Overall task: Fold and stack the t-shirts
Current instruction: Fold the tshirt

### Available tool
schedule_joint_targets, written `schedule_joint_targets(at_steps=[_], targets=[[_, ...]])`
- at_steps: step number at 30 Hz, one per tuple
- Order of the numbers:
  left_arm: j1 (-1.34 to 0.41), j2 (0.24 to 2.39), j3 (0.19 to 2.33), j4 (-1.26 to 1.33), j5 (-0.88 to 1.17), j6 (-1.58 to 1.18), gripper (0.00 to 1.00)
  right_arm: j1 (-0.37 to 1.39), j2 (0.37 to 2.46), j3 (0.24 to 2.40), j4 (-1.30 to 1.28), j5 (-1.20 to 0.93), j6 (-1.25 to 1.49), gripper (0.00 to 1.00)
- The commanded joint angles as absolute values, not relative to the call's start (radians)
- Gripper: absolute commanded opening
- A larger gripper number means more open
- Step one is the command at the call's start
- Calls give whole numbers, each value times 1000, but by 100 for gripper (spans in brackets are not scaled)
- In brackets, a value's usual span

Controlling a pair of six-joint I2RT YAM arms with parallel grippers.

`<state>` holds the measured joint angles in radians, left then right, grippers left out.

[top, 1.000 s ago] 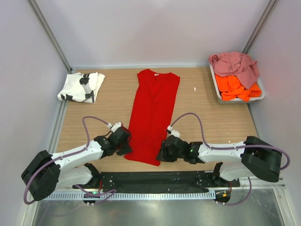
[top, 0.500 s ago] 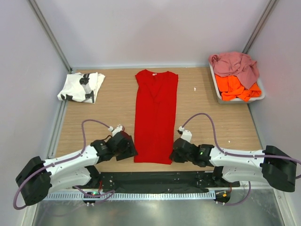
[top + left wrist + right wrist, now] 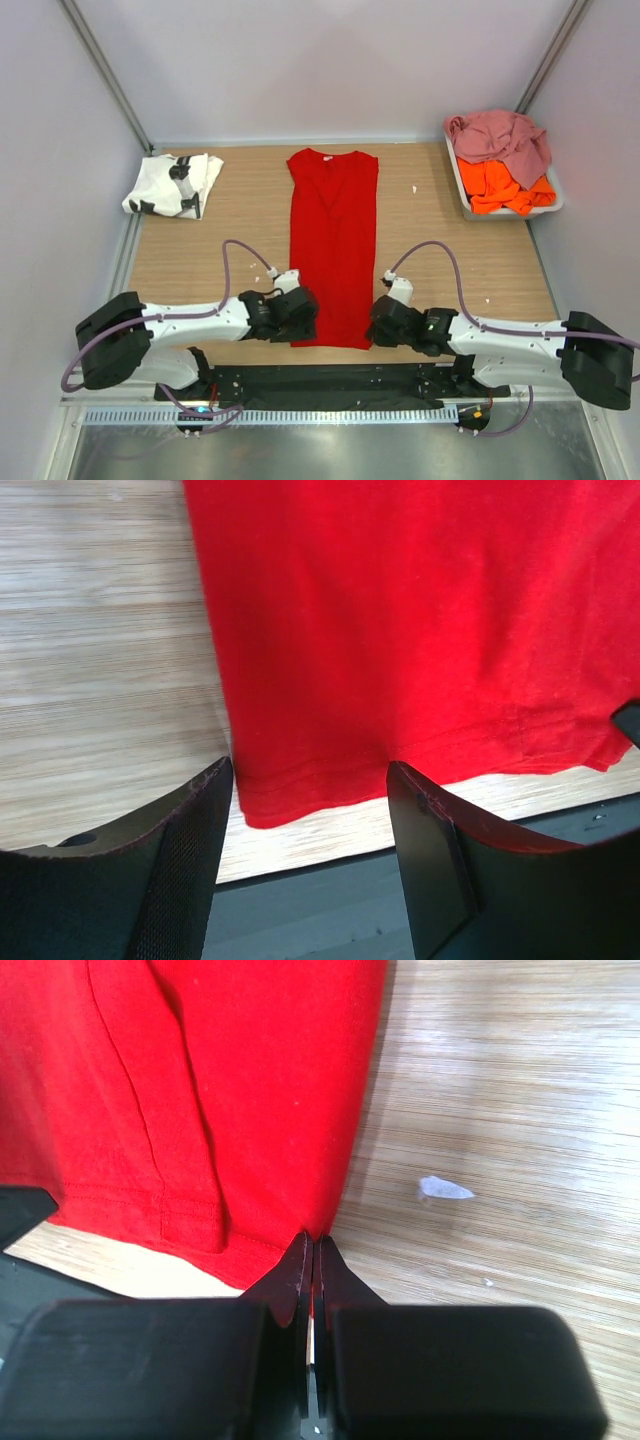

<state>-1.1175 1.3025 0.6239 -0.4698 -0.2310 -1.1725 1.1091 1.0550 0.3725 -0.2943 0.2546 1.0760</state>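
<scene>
The red t-shirt (image 3: 333, 245) lies flat as a long narrow strip, folded lengthwise, down the middle of the table. My left gripper (image 3: 303, 318) is open, and its fingers straddle the shirt's near left hem corner (image 3: 250, 800). My right gripper (image 3: 378, 325) is shut on the near right hem corner, with a sliver of red cloth between its fingertips (image 3: 315, 1245). A folded white t-shirt with black print (image 3: 172, 185) sits at the far left. A dusty pink t-shirt (image 3: 500, 135) and an orange one (image 3: 505, 185) are heaped in the tray.
The pale tray (image 3: 456, 175) stands at the far right against the wall. A black strip (image 3: 330, 380) runs along the table's near edge just in front of the hem. A small white scrap (image 3: 445, 1190) lies on the wood right of the shirt.
The red shirt has been pulled straight. My left gripper let go, opened and moved right to the left hem corner. The right gripper closed on the right corner.
</scene>
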Motion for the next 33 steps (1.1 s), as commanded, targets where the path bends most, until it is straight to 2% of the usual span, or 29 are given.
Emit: schedule_joint_targets(at_steps=[1,4,5,6,7,9,23,33], targets=[[-1144,1359,641,-452,-276,-1200,65,1112,1032,359,-367,314,1068,1],[-1147,1403,632,-453,-290,-1210,50,1112,1014,357,-380,321,1068,1],[-1146,1413,626,-457,-291,-1210,38,1112,1009,357,-387,325,1068,1],[-1146,1419,624,-460,-296,-1213,33,1112,1005,357,-399,327,1068,1],[-1147,1427,621,-469,-298,-1216,21,1112,994,356,-403,336,1068,1],[-1147,1422,601,-479,-302,-1226,14,1112,982,354,-420,342,1068,1],[-1152,1192,462,-534,-310,-1293,19,1109,951,337,-426,350,1077,1],[-1183,1215,463,-436,-290,-1290,13,1111,956,324,-385,305,1083,1]])
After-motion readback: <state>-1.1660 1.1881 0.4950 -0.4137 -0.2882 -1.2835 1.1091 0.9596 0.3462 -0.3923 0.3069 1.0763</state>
